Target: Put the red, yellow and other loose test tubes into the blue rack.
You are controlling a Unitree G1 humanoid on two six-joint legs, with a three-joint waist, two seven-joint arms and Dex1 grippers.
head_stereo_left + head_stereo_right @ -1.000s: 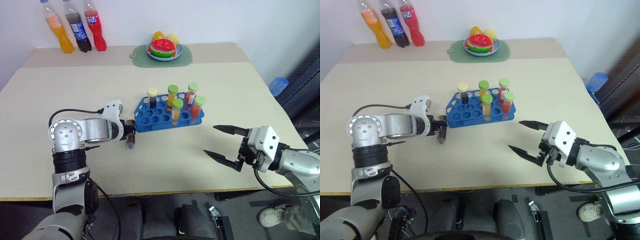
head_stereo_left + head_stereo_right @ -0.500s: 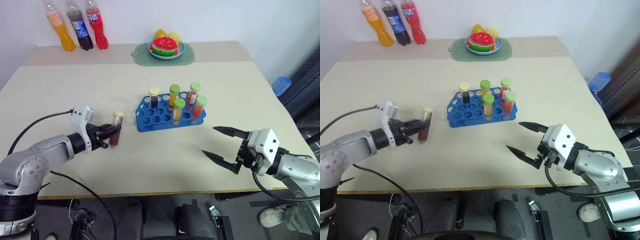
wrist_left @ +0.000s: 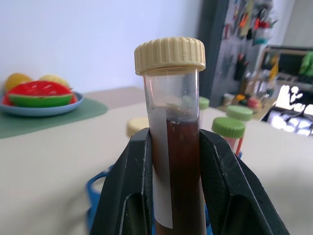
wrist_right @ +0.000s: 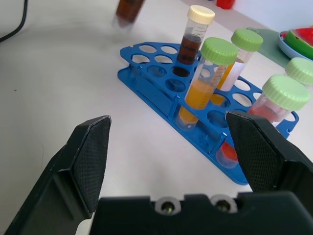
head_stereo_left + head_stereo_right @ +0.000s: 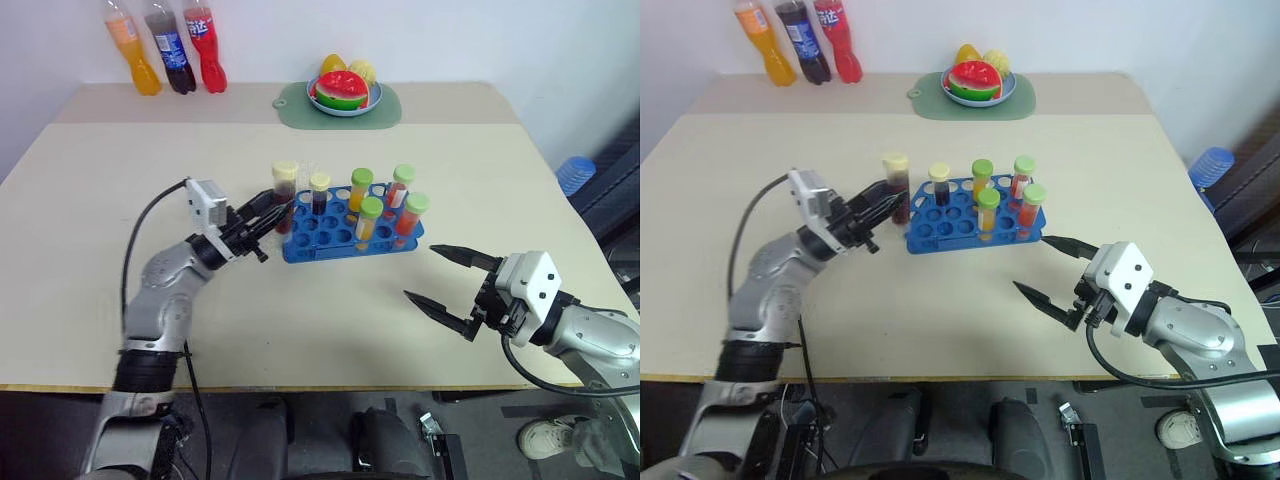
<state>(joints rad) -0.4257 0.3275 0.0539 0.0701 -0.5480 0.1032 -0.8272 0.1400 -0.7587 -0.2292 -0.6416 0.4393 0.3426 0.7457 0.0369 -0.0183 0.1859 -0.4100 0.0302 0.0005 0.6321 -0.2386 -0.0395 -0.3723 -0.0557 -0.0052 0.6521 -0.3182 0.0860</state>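
One blank white label runs down the dark brown tube [image 3: 177, 161] clamped in the left pincer [image 5: 262, 217]; right pincer [image 5: 448, 285] gapes.

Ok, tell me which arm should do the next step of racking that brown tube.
Left. Its end effector is already shut on the brown tube, upright beside the blue rack. The right end effector hangs open and empty, nearer the table's front edge.
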